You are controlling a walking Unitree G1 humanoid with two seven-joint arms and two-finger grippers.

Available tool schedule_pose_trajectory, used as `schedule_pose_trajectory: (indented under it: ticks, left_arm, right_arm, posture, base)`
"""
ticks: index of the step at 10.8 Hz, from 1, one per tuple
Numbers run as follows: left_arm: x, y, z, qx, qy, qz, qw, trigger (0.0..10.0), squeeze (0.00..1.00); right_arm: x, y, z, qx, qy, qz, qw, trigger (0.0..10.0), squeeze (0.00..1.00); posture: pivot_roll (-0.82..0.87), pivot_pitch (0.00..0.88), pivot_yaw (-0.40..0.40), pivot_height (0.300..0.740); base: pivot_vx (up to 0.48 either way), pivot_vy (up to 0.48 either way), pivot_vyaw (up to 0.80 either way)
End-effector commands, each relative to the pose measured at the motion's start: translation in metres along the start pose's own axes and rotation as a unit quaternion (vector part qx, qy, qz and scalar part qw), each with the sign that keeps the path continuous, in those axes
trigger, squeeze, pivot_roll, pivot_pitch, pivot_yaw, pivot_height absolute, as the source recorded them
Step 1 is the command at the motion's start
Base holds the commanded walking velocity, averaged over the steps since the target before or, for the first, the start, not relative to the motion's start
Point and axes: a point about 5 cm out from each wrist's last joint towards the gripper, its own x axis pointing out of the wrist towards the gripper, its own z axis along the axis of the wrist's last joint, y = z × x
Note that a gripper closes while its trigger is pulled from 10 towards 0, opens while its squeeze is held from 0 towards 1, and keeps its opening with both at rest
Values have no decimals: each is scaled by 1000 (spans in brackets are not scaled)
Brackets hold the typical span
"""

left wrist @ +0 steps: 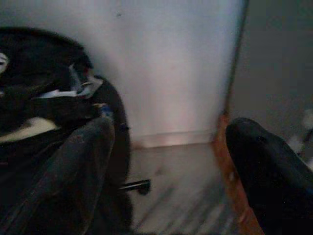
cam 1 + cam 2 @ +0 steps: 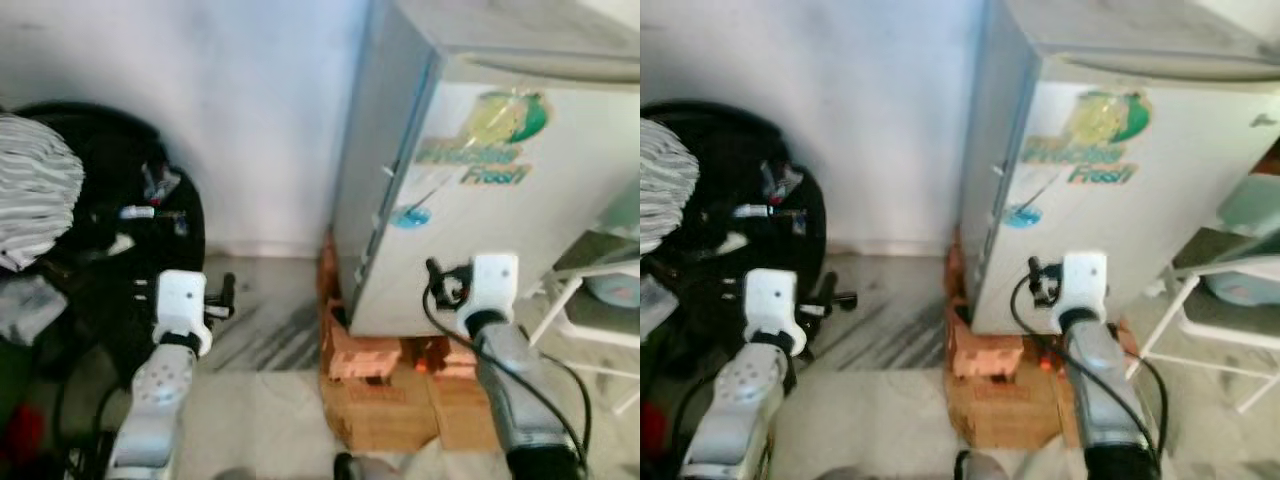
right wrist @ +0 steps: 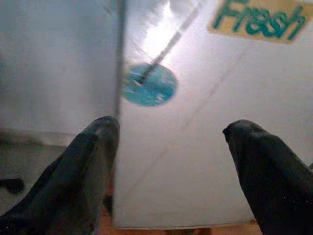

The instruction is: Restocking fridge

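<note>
A small white fridge (image 2: 480, 230) with a green "Fresh" sticker stands against the wall, its door shut. My right gripper (image 3: 171, 132) is open and empty, held close in front of the lower left part of the door (image 3: 195, 122), near a round blue sticker (image 3: 149, 84). My left gripper (image 1: 171, 132) is also open and empty. It is raised to the left of the fridge and points at the wall and a black chair (image 1: 44, 107). Both silver arms reach forward, left (image 2: 160, 390) and right (image 2: 515, 380).
The fridge rests on red bricks (image 2: 360, 355) and cardboard boxes (image 2: 390, 410). A black chair (image 2: 100, 220) piled with clothes and a striped cloth (image 2: 35, 190) stands on the left. A white rack (image 2: 590, 300) sits right of the fridge. Bare floor (image 2: 260, 390) lies between chair and fridge.
</note>
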Motion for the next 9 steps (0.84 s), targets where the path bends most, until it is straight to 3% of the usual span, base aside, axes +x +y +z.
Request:
schedule_pose_trajectory:
  ticks: [1, 7, 9]
  left_arm:
    - [1, 3, 0, 4, 3, 4, 1000, 10000, 0]
    - [1, 1, 4, 3, -8, -9, 1000, 10000, 0]
    - [2, 4, -4, 16, 10, -20, 1000, 10000, 0]
  right_arm:
    - [1, 1, 1, -2, -2, 1, 1000, 10000, 0]
    - [4, 2, 2, 5, -5, -9, 1000, 10000, 0]
    - [4, 0, 0, 12, -6, -19, 1000, 10000, 0]
  posture:
    - [94, 45, -39, 740]
    - [94, 46, -33, 740]
    - [97, 31, -15, 740]
  base:
    - [0, 0, -744]
    - [0, 0, -744]
    - [0, 0, -744]
